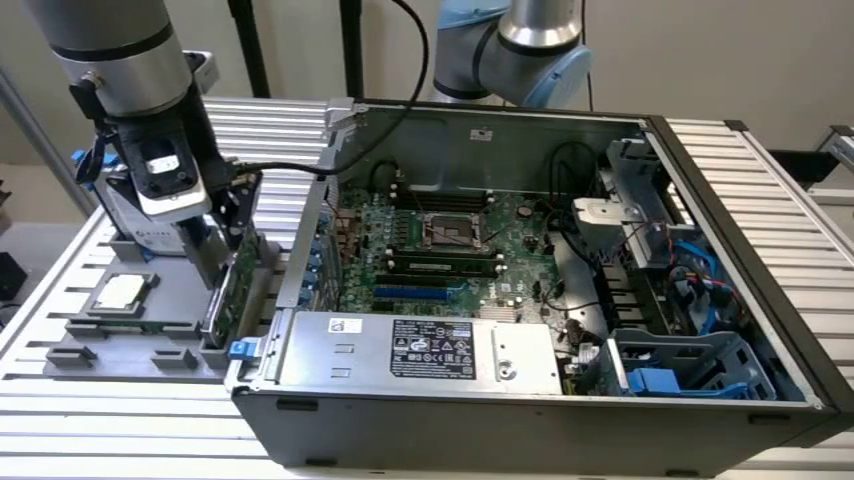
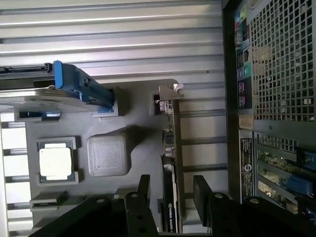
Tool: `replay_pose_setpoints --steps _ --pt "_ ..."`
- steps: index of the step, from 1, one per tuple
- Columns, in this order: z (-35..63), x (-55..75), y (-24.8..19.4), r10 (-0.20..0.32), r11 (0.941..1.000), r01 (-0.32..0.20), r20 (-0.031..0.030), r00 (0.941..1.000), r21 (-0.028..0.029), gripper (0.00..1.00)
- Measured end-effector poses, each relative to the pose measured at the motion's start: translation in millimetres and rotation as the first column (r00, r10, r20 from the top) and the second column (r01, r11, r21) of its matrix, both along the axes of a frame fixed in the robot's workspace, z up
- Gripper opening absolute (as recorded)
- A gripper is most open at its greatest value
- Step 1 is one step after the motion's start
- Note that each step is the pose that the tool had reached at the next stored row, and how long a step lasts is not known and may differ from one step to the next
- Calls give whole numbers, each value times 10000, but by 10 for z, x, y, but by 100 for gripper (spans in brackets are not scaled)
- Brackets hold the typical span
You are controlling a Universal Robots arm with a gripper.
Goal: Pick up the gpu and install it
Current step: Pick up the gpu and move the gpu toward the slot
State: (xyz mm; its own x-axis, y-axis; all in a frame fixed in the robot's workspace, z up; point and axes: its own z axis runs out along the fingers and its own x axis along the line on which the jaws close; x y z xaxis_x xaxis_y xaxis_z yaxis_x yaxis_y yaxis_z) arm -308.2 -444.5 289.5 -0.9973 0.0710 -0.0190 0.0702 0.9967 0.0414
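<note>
Fingers (image 2: 203,195) spread apart, straddling the gpu (image 2: 173,148) without touching it; the card stands on edge in a gray tray (image 2: 145,148), just beside the open computer case (image 1: 534,420).

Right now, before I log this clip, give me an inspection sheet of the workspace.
Surface: ribbed metal table carrying a grey fixture tray.
Job's things: gpu standing on edge in the tray, beside the open computer case.
Clutter: processor chip and blue-railed hard drive on the tray.
Grippers: gripper open, fingers straddling the gpu.
Cables: black cable looping to the arm; wiring inside the case.
Surroundings: plain wall.
</note>
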Motion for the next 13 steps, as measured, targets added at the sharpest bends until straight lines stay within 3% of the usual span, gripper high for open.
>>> replay_pose_setpoints --steps 13 --pt "-257 0 -7 0 10000 0 0 10000 -5 100"
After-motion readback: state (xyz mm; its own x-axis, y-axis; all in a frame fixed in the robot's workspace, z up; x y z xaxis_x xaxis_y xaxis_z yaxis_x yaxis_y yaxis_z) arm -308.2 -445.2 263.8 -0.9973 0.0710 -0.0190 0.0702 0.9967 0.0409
